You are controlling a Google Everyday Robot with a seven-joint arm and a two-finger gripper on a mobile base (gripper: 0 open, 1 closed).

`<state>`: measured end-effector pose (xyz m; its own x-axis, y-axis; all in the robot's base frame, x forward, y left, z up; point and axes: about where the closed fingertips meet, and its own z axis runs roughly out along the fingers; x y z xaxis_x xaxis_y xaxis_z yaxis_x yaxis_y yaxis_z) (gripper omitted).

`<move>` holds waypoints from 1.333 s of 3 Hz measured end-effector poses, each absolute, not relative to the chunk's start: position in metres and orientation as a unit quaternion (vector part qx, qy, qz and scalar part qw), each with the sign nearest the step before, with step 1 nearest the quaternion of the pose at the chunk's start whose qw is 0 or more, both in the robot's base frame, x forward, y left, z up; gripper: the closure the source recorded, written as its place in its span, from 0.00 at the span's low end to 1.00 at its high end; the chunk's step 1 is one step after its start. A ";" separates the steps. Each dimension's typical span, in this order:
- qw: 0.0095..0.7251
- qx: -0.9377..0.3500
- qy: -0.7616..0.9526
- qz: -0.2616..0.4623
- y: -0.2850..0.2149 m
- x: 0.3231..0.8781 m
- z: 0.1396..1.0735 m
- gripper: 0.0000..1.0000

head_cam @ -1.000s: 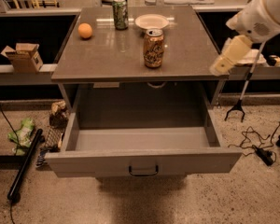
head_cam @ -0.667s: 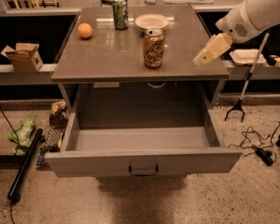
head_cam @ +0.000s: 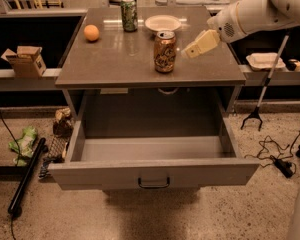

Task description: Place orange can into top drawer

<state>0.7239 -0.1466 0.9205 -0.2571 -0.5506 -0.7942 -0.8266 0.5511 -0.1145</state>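
Note:
The orange can [head_cam: 165,51] stands upright on the grey table top [head_cam: 115,64], near its front middle. The top drawer [head_cam: 153,173] is pulled wide open below the table, with a dark handle on its flat front, and nothing lies in it. My gripper [head_cam: 188,52] reaches in from the right on a white arm and hovers just right of the can, at about its height, a small gap away. It holds nothing.
A green can [head_cam: 129,14], a round orange fruit [head_cam: 91,32] and a white bowl [head_cam: 162,22] stand at the back of the table. A cardboard box [head_cam: 26,60] sits on a shelf at left. Cables, a black pole and a grabber tool lie around the table.
My arm has swung left from beyond the table's right edge, over the table top, until the gripper is close beside the orange can. The can and the drawer have not moved.

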 end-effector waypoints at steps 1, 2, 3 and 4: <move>0.421 -0.445 0.773 0.167 -0.144 0.725 0.921 0.00; 0.430 -0.425 0.777 0.177 -0.132 0.729 0.912 0.00; 0.453 -0.398 0.774 0.194 -0.112 0.733 0.904 0.00; 0.473 -0.387 0.763 0.212 -0.089 0.739 0.899 0.00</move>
